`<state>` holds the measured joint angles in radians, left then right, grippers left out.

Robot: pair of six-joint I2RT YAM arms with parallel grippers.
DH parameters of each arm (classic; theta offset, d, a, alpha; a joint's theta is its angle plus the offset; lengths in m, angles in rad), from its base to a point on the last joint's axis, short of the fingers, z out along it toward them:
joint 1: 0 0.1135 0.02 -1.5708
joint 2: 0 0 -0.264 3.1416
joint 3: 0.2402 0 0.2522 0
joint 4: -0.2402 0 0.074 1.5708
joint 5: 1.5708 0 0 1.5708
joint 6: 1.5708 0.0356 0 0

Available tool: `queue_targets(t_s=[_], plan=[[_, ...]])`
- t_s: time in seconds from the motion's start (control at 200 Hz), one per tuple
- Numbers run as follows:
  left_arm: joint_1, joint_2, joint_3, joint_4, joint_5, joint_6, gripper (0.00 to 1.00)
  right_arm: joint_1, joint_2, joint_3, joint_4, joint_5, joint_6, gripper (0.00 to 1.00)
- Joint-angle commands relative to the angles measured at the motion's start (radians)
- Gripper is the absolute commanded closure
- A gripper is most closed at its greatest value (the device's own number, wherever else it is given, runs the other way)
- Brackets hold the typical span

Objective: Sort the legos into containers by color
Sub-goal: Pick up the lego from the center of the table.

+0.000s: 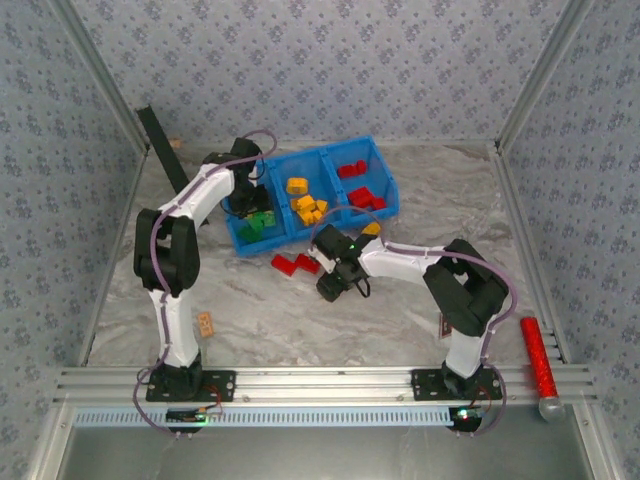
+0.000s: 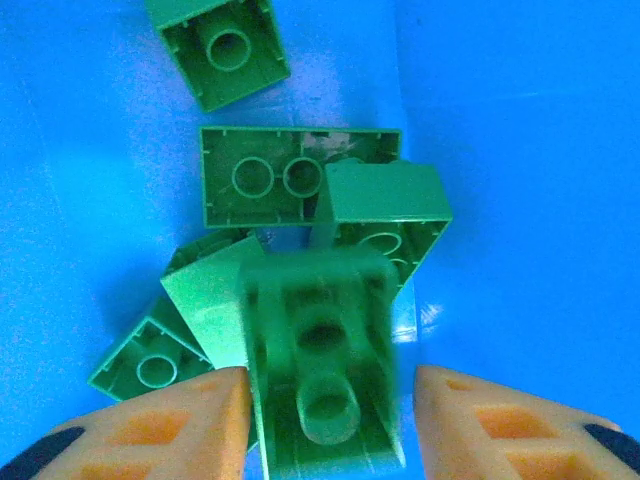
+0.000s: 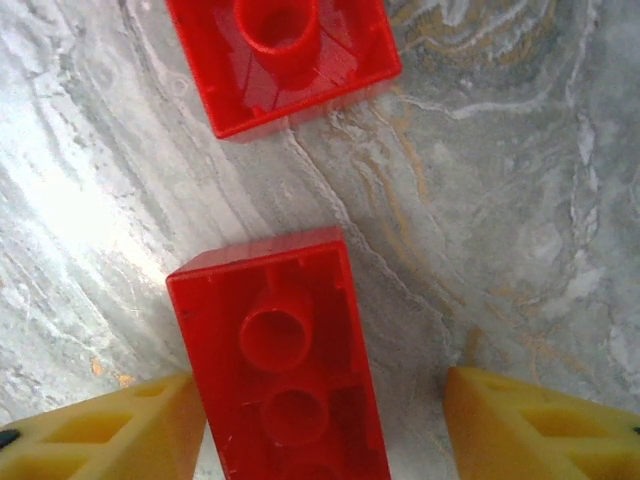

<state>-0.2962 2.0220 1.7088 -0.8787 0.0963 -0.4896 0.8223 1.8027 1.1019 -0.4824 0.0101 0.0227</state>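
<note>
The blue bin (image 1: 392, 185) has three compartments: green legos (image 1: 258, 226) on the left, yellow ones (image 1: 306, 205) in the middle, red ones (image 1: 365, 190) on the right. My left gripper (image 1: 245, 207) hangs over the green compartment. In the left wrist view it (image 2: 328, 382) is open, and a blurred green brick (image 2: 322, 360) lies between its fingers above several green bricks (image 2: 290, 180), apart from the right finger. My right gripper (image 1: 326, 280) is low over two red bricks (image 1: 295, 265) on the table. In the right wrist view it (image 3: 322, 385) straddles one red brick (image 3: 280, 350); the right finger (image 3: 500, 420) stands clear of it. A second red brick (image 3: 285, 55) lies just beyond.
A yellow brick (image 1: 371, 229) sits on the table by the bin's front edge. A tan tile (image 1: 205, 322) lies near the left arm's base. A red cylinder (image 1: 535, 350) rests at the right on the front rail. A black bar (image 1: 160, 140) leans at the back left.
</note>
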Motion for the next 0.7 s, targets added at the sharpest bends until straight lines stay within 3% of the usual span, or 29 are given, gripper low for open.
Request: queue_targets(t_s=[0.0, 0.145, 0.33, 0.51, 0.695], plan=[[0.002, -0.01, 0.02, -0.02, -0.013, 0.002, 0.49, -0.01, 0.018, 0.004, 0.002, -0.017, -0.013, 0.46], [0.002, -0.028, 0.016, -0.025, -0.014, -0.001, 0.45, -0.021, 0.001, -0.014, -0.01, -0.023, -0.029, 0.59], [0.002, -0.066, 0.044, -0.04, -0.01, -0.006, 0.44, -0.066, -0.089, -0.035, -0.05, -0.024, -0.027, 0.64], [-0.027, -0.134, 0.089, -0.076, -0.045, 0.011, 0.43, -0.193, -0.197, 0.003, -0.092, -0.034, -0.021, 0.66], [-0.118, -0.177, 0.105, -0.109, -0.124, 0.078, 0.43, -0.334, -0.174, 0.185, -0.08, -0.043, -0.064, 0.67]])
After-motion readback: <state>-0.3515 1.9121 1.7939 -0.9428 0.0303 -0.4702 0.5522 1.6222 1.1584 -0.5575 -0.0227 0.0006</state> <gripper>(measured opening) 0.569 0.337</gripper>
